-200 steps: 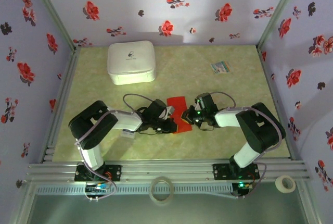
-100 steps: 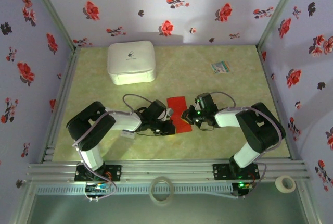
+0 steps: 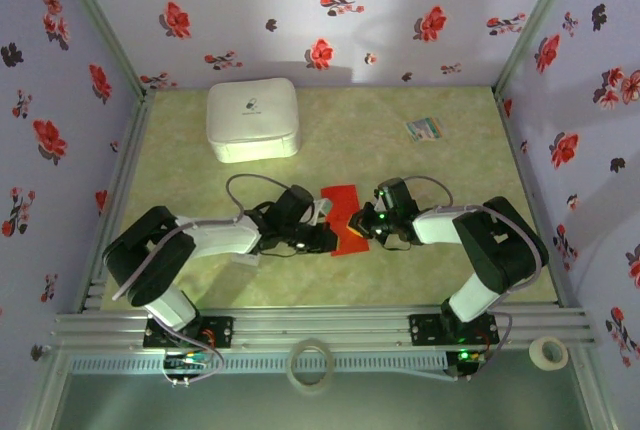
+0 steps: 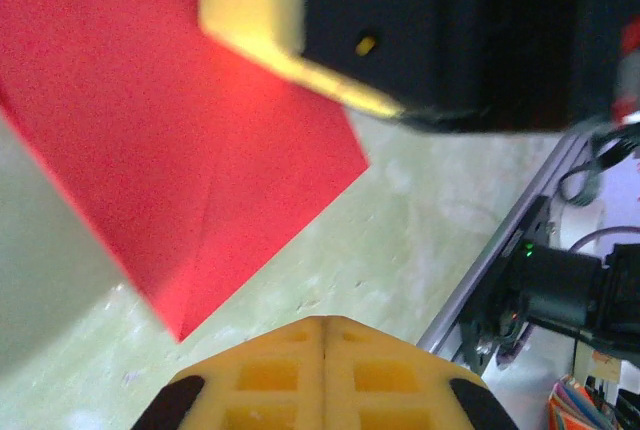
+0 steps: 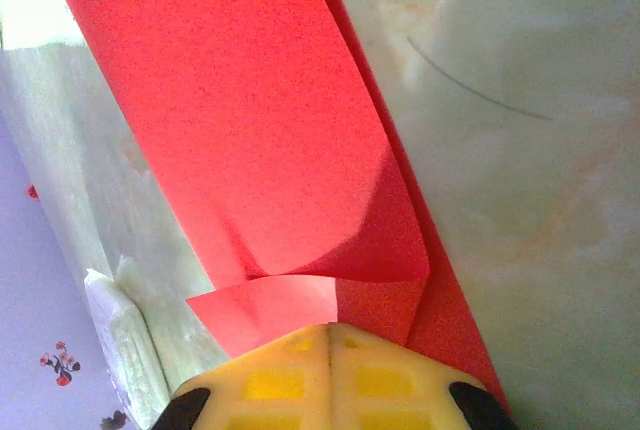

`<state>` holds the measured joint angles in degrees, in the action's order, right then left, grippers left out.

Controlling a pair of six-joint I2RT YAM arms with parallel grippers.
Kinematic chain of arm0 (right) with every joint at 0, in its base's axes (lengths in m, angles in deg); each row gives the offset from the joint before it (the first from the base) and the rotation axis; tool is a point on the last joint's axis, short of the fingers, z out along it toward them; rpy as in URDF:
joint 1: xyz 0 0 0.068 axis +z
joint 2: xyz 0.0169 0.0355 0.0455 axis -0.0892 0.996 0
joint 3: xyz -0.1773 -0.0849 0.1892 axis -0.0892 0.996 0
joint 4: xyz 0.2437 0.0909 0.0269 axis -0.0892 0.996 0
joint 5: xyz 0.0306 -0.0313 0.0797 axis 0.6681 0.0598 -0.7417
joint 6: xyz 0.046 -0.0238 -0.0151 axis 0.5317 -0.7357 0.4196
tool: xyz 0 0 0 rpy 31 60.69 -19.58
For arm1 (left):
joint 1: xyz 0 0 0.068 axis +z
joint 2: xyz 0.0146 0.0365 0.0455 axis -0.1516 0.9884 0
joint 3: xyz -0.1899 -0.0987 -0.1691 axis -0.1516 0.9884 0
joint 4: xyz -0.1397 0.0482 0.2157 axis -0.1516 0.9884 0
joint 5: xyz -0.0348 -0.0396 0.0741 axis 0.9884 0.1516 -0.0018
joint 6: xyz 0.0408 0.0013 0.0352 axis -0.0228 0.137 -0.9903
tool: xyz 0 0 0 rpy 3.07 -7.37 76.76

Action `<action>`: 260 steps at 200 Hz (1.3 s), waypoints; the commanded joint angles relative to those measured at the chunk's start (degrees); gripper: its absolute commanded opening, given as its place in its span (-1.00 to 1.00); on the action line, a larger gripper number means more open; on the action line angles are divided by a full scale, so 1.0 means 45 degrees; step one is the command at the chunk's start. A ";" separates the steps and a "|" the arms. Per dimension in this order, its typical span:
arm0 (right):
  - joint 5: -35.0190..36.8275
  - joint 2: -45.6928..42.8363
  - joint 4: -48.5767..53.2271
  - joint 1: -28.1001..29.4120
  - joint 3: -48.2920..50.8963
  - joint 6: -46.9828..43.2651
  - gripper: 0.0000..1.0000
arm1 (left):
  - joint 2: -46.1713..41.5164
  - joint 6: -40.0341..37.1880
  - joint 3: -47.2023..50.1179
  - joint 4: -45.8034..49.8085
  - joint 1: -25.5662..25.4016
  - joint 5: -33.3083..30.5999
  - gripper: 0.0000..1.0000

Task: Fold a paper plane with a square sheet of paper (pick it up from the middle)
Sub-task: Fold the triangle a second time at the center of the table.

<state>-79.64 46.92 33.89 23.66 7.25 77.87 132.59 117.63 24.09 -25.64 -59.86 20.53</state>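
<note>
The square sheet of paper (image 3: 341, 212) is bright red and lies mid-table between both grippers, partly folded. In the right wrist view the sheet (image 5: 240, 120) curls over itself, and a loose corner runs in under the yellow fingertips. My right gripper (image 3: 362, 222) (image 5: 330, 330) is shut on that edge. My left gripper (image 3: 326, 239) (image 4: 323, 322) is shut with nothing in it, its tip over bare table just off the sheet's (image 4: 170, 140) lower corner. The right gripper's black and yellow finger (image 4: 400, 30) hangs over the paper.
A white box (image 3: 252, 118) stands at the back left. A small multicoloured card (image 3: 424, 129) lies at the back right. A small white packet (image 3: 244, 256) sits by the left arm. Two tape rolls (image 3: 310, 365) (image 3: 547, 352) rest on the near rail shelf.
The left arm has stretched out and risen a little, its elbow swinging left, while its gripper stays at the paper's left edge. The right arm holds still.
</note>
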 commanded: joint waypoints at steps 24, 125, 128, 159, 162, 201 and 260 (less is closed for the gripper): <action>0.0960 0.0570 0.0996 -0.0003 0.0435 0.0080 -0.97 | 0.1487 -0.0269 -0.1015 0.0038 0.0260 -0.0084 -0.95; 0.1012 0.0414 0.1263 0.0012 0.0357 0.0003 -0.97 | 0.1889 0.0485 0.0745 -0.0738 0.0230 0.0071 -0.95; 0.1010 0.0418 0.1263 0.0012 0.0357 0.0003 -0.97 | 0.1847 0.0419 0.0737 -0.0631 0.0230 0.0073 -0.95; 0.1014 0.0439 0.1262 0.0012 0.0376 0.0003 -0.97 | 0.1468 -0.0375 0.0142 0.0658 0.0091 0.0300 -0.94; 0.1010 0.0436 0.1265 0.0009 0.0376 0.0003 -0.97 | 0.1443 -0.0460 0.0073 0.0820 0.0076 0.0304 -0.93; 0.1014 0.0439 0.1243 0.0012 0.0356 0.0020 -0.97 | 0.1110 -0.1014 -0.0473 0.1936 0.0017 0.0021 -0.94; 0.1048 0.0368 0.1224 0.0012 0.0405 0.0042 -0.96 | 0.1088 -0.1121 -0.1409 0.1282 0.0375 -0.0242 -0.96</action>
<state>-79.60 47.03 33.48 23.66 7.27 77.84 136.11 114.35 20.99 -19.71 -59.14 20.09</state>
